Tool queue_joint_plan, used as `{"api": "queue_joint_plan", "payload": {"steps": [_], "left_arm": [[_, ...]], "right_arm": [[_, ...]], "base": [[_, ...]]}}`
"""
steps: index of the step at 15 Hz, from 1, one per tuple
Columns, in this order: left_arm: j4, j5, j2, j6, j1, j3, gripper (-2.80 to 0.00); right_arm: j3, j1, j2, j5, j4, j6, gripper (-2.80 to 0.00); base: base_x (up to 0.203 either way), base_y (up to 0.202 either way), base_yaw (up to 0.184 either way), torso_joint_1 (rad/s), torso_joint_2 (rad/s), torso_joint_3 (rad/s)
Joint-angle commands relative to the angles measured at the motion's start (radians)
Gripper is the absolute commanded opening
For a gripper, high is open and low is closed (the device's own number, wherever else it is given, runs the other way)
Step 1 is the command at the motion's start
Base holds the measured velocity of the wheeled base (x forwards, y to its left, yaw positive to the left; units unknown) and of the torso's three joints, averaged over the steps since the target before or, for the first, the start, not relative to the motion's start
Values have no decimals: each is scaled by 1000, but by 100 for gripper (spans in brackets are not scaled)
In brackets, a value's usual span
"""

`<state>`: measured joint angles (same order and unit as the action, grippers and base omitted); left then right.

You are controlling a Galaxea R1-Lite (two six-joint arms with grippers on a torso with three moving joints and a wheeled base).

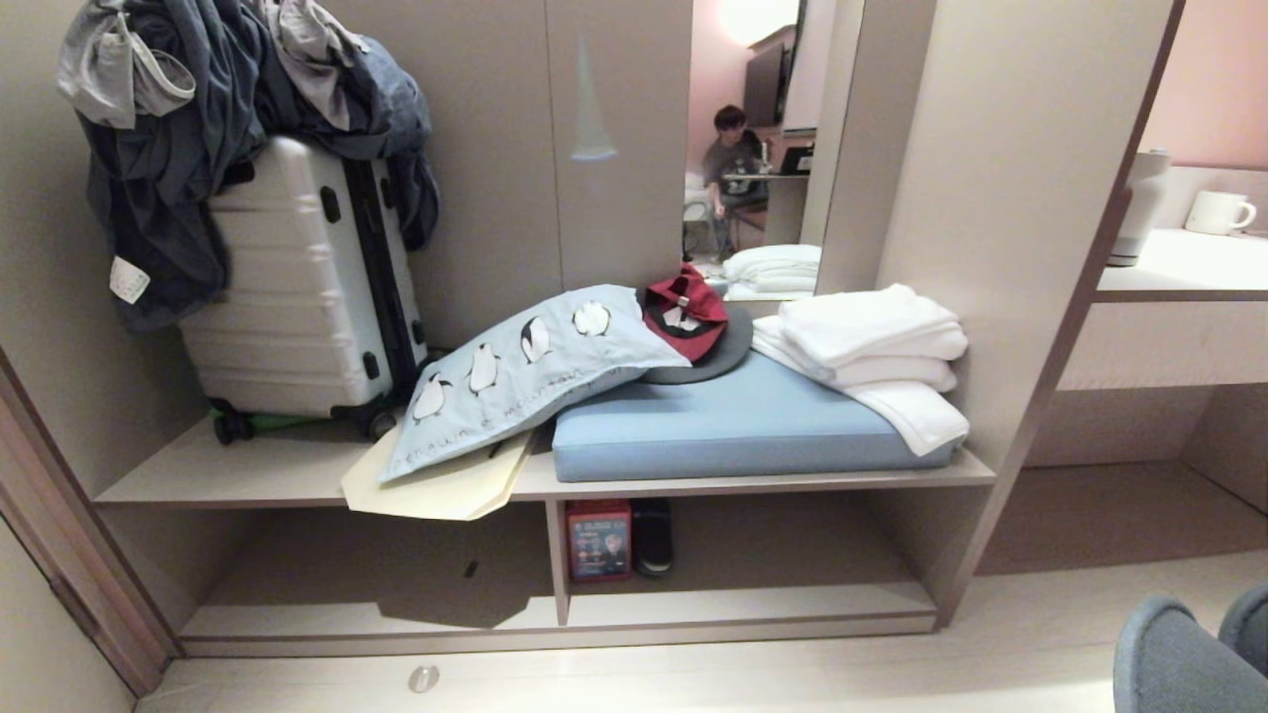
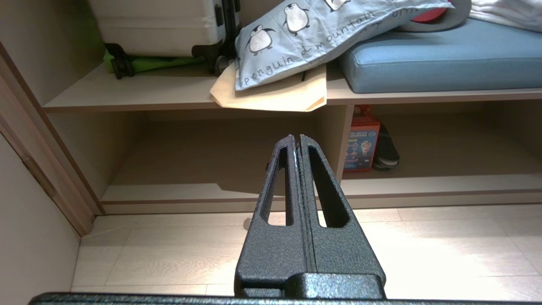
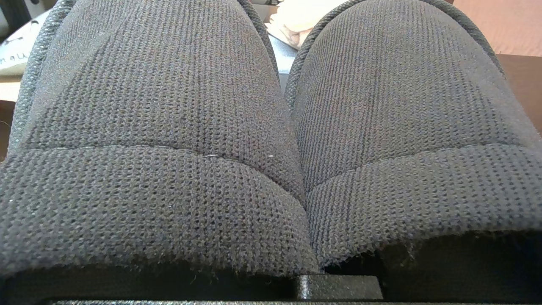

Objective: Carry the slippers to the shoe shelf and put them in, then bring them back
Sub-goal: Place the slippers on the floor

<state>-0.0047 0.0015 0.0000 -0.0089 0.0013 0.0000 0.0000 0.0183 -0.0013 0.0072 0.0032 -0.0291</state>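
Two dark grey knitted slippers (image 3: 169,127) lie side by side, toes away from the camera, and fill the right wrist view. Their toes also show at the lower right corner of the head view as slippers (image 1: 1184,654). My right gripper carries them, its fingers hidden beneath the fabric. The shoe shelf (image 1: 753,604) is the low pale cubby under the bench, straight ahead across the floor; it appears again in the left wrist view as the shoe shelf (image 2: 211,190). My left gripper (image 2: 295,137) hangs above the floor in front of the shelf's left compartment, shut and holding nothing.
A red box (image 1: 598,540) and a black shoe (image 1: 652,537) stand in the shelf's right compartment by the divider. On the bench lie a blue cushion (image 1: 743,416), a penguin pillow (image 1: 515,371), white towels (image 1: 872,347) and a suitcase (image 1: 297,287). A person (image 1: 733,163) shows in the mirror.
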Motion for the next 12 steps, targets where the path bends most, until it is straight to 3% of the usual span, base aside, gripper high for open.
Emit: {"api": "queue_joint_plan", "payload": {"steps": [1,12], "left_arm": [[-1,0,0,0,0,0,-280],[0,0,2,0,0,0,-280]], "right_arm": [[0,0,1,0,0,-1,-280],[0,0,1,0,0,-1,-280]], "base": [[0,0,0,0,0,0],[0,0,0,0,0,0]]}}
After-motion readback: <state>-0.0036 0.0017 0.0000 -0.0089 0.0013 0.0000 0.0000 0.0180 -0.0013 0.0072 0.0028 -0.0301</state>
